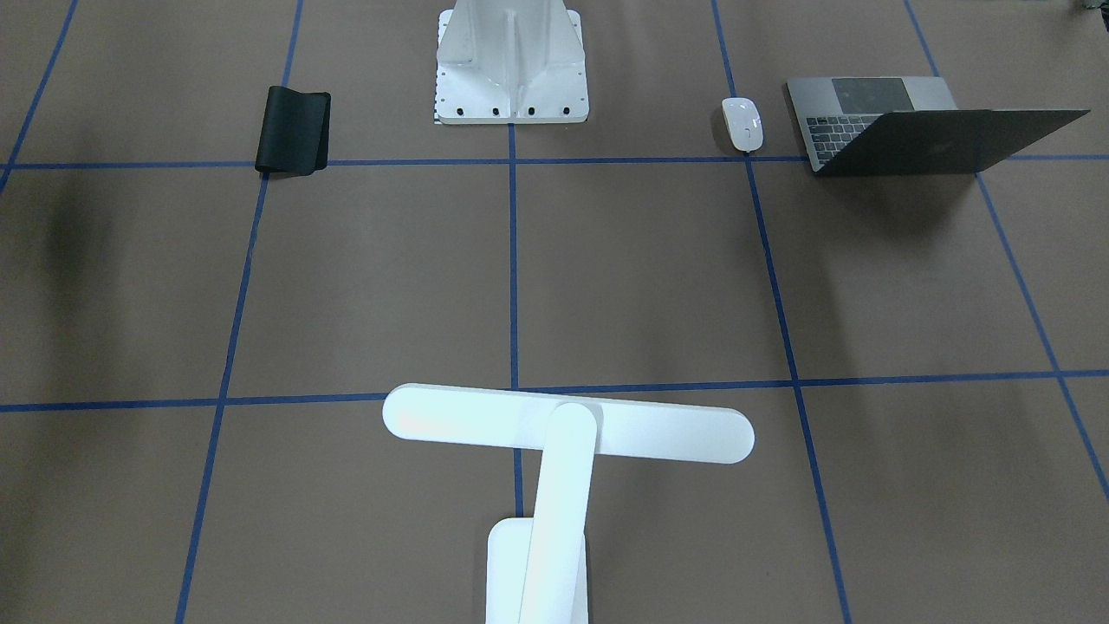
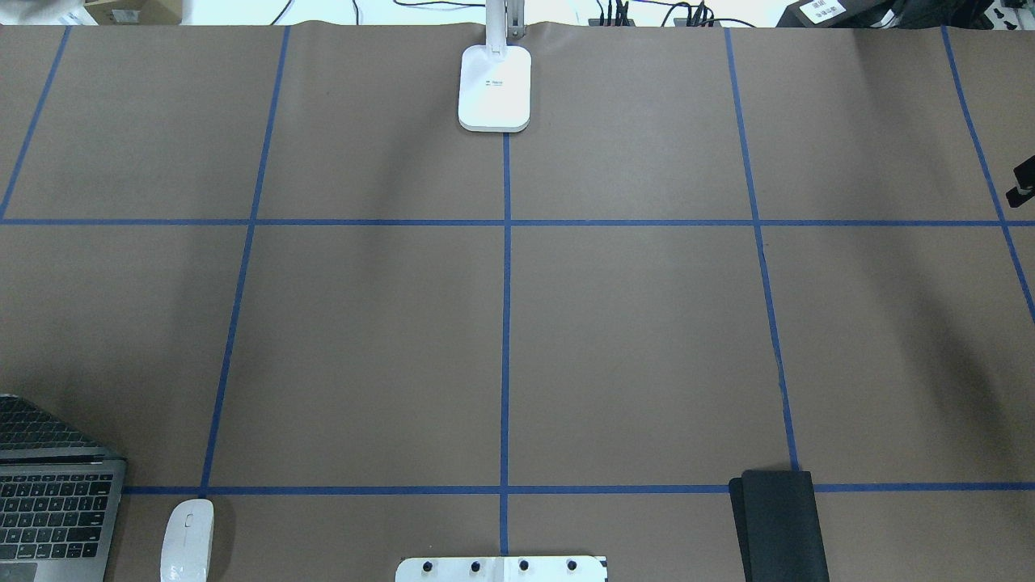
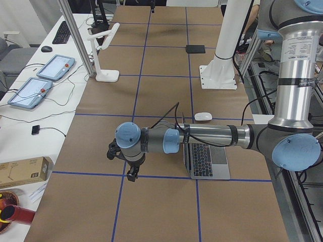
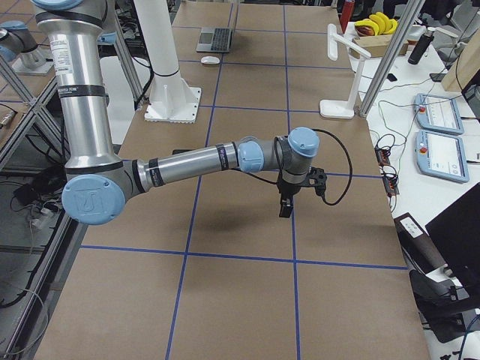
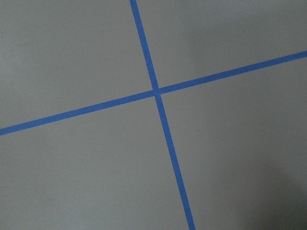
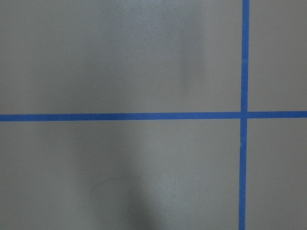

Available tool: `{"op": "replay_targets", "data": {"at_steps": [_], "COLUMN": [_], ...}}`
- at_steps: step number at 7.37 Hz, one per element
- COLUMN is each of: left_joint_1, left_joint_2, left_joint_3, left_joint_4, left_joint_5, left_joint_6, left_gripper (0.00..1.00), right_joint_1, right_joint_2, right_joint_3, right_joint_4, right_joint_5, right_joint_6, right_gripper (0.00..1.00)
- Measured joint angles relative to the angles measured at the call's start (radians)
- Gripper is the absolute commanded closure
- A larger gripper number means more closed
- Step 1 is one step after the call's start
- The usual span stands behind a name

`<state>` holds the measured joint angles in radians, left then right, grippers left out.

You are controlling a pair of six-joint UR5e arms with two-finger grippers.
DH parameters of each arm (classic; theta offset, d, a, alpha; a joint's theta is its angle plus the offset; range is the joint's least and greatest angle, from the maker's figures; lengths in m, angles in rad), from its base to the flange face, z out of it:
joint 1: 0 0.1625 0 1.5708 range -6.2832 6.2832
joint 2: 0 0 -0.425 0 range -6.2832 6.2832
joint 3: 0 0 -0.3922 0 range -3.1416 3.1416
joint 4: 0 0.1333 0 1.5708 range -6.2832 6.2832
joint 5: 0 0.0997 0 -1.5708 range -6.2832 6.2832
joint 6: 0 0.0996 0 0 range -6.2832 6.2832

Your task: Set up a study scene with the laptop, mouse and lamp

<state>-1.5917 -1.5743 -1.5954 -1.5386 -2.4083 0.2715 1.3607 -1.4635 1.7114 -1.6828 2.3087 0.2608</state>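
Observation:
The laptop (image 1: 901,121) stands open at the robot's near left, lid raised, keys showing (image 2: 48,493). The white mouse (image 1: 742,123) lies just beside it (image 2: 187,540), apart from it. The white T-shaped lamp (image 1: 567,425) stands at the table's far middle edge, base (image 2: 495,89) on the centre tape line. In the exterior left view my left gripper (image 3: 126,169) hovers over bare paper beyond the laptop (image 3: 204,159); it is wide open. My right gripper (image 4: 285,206) hangs over the table's right end, far from everything; it is wide open too. Both wrist views show only paper and blue tape.
A black mat (image 1: 293,130) lies at the robot's near right, one edge curled (image 2: 780,525). The white ribbed pedestal (image 1: 511,69) stands bolted at the near middle. Blue tape lines grid the brown paper. Tablets (image 3: 38,83) and cables lie on a side bench past the lamp.

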Motion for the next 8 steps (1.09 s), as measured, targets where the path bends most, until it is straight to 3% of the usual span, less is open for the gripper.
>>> {"op": "replay_targets", "data": {"at_steps": [4, 6, 8], "left_joint_1": [0.001, 0.001, 0.005], "left_joint_2": [-0.001, 0.018, 0.104], "left_joint_3": [-0.026, -0.128, -0.281], "left_joint_4": [0.003, 0.012, 0.007], "left_joint_5": [0.001, 0.002, -0.001], "left_joint_6": [-0.008, -0.032, -0.022], "left_gripper": [0.0, 0.0, 0.0], "right_joint_1": [-0.003, -0.004, -0.005], "right_joint_2": [0.017, 0.008, 0.006], "right_joint_3": [-0.035, -0.066, -0.078], "right_joint_4": [0.083, 0.177, 0.202], "right_joint_5": [-0.004, -0.004, 0.006], "right_joint_6": [0.002, 0.006, 0.004], "right_gripper": [0.0, 0.0, 0.0]}}
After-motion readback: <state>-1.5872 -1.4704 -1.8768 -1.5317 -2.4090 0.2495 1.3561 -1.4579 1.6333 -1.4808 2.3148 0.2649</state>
